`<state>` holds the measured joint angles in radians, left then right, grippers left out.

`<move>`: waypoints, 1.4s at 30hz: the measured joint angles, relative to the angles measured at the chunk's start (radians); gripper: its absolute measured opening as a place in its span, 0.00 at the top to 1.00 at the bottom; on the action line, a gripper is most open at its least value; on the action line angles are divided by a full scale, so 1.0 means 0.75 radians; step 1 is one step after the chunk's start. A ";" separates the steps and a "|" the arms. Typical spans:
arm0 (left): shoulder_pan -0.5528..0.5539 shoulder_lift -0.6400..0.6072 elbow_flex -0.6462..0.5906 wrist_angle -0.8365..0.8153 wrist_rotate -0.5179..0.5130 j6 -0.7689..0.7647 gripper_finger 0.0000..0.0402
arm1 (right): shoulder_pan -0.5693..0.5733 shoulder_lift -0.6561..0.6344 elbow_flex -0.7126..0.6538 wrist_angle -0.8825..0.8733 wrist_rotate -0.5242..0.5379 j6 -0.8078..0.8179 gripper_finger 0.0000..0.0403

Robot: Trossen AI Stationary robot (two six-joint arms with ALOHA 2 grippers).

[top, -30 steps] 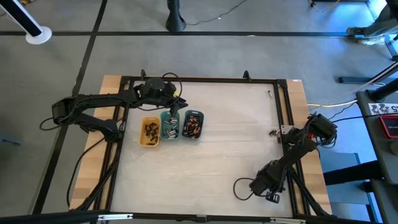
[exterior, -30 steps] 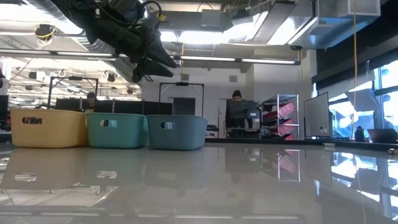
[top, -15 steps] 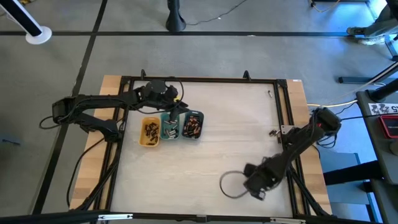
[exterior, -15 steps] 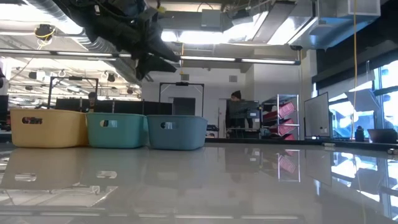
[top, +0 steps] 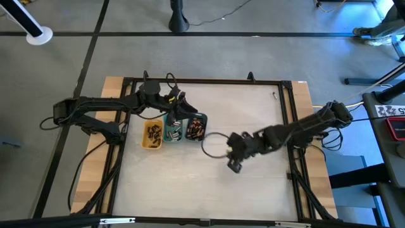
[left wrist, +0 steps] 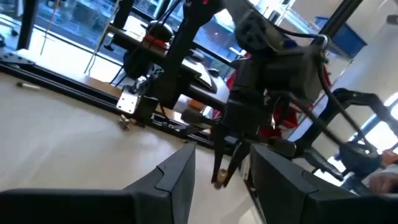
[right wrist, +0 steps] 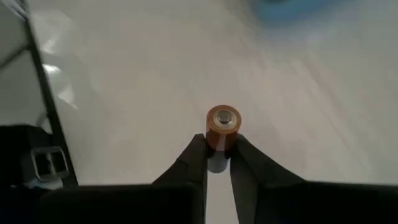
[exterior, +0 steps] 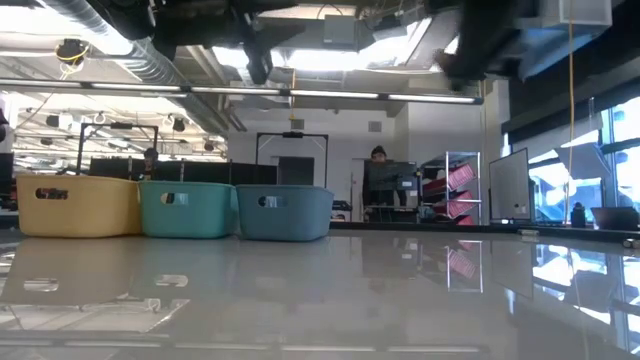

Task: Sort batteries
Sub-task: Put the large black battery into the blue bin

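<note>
Three small trays stand side by side at the table's left middle: yellow [top: 152, 134], teal [top: 172, 130] and grey-blue [top: 195, 128], each holding several batteries. My left gripper [top: 182, 104] hovers just beyond the teal tray, open with nothing between its fingers [left wrist: 177, 171]. My right gripper [top: 233, 152] hangs over the table's middle, to the right of the trays, shut on one copper-topped battery [right wrist: 222, 127]. The left wrist view shows that gripper with the battery [left wrist: 219, 177] farther off. My right gripper pinches the battery by its round sides [right wrist: 213, 143] between its two fingertips. The battery lies across the fingers, and its copper end with the silvery cap [right wrist: 224, 118] sticks out past them. The fingers slant down from the table's right, with the battery clear of the tabletop.
A black frame [top: 202, 81] runs along the table's edges. A loop of cable [top: 212, 144] hangs at my right wrist near the grey-blue tray. Bare tabletop [top: 209, 190] lies toward the near edge. The low view shows the three trays [exterior: 188, 210] in a row.
My right gripper has risen from the table's near right corner and swung toward the middle and the trays, tipping downward as it went. My left gripper has lifted a little above the trays and tipped up to level.
</note>
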<state>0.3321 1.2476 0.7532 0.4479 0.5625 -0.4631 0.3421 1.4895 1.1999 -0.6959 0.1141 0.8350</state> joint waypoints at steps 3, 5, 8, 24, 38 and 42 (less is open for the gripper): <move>-0.008 0.000 0.000 0.022 0.003 -0.045 0.64 | -0.089 0.000 0.000 0.150 -0.037 -0.160 0.91; -0.017 0.000 0.000 0.023 0.004 -0.052 0.64 | -0.148 0.000 0.000 0.254 -0.071 -0.270 0.91; -0.037 0.000 0.000 0.052 0.005 -0.082 0.64 | -0.232 0.000 0.000 0.410 -0.142 -0.420 0.91; -0.096 0.105 0.001 0.539 -0.136 -0.293 0.64 | -0.655 0.000 0.000 1.114 -0.907 -0.806 0.91; -0.095 0.166 0.001 0.555 -0.258 -0.390 0.64 | -0.704 0.001 0.000 0.979 -0.781 -0.696 0.91; -0.104 0.166 0.001 0.375 -0.339 -0.357 0.64 | -0.721 0.001 -0.001 0.944 -0.739 -0.643 0.90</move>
<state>0.2538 1.3719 0.7540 0.7292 0.3079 -0.7312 -0.1989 1.4902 1.1995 0.0123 -0.4404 0.3529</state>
